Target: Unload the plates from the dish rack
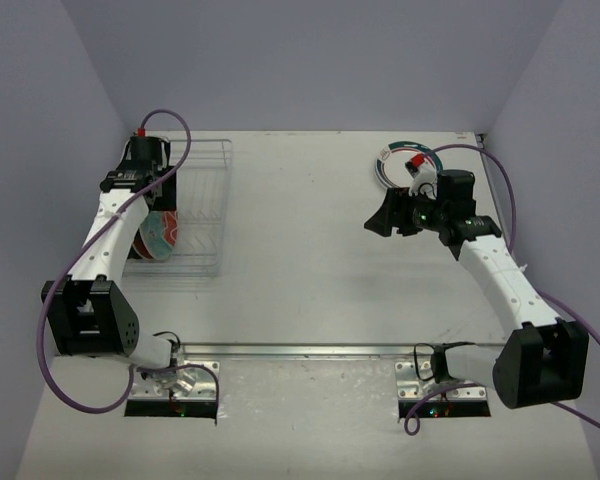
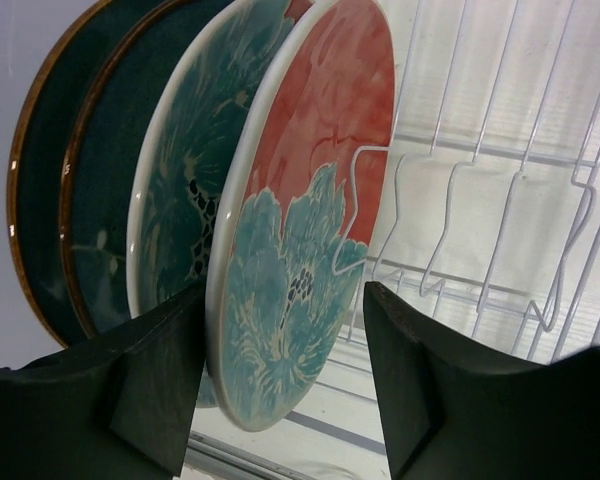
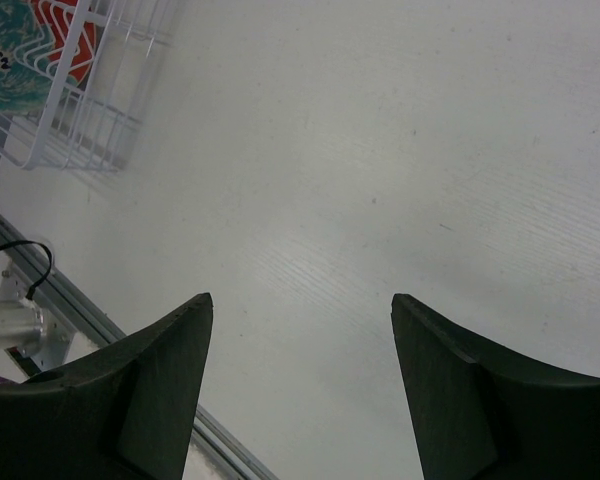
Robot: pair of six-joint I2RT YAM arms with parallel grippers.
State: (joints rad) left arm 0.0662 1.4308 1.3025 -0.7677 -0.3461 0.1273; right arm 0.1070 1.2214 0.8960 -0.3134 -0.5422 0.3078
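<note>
Left wrist view: left hand [image 2: 282,300] straddles red-and-teal plate [image 2: 320,180] in dish rack [image 2: 480,148].
Clamped or not, cannot tell; right hand [image 3: 300,300] wide.

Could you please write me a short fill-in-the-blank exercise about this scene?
1. ___ plates stand in the dish rack.
2. The right gripper holds ___.
3. The green-rimmed plate lies on the ___.
4. The left gripper has one ___ on each side of the red and teal plate.
Missing words: four; nothing; table; finger.
</note>
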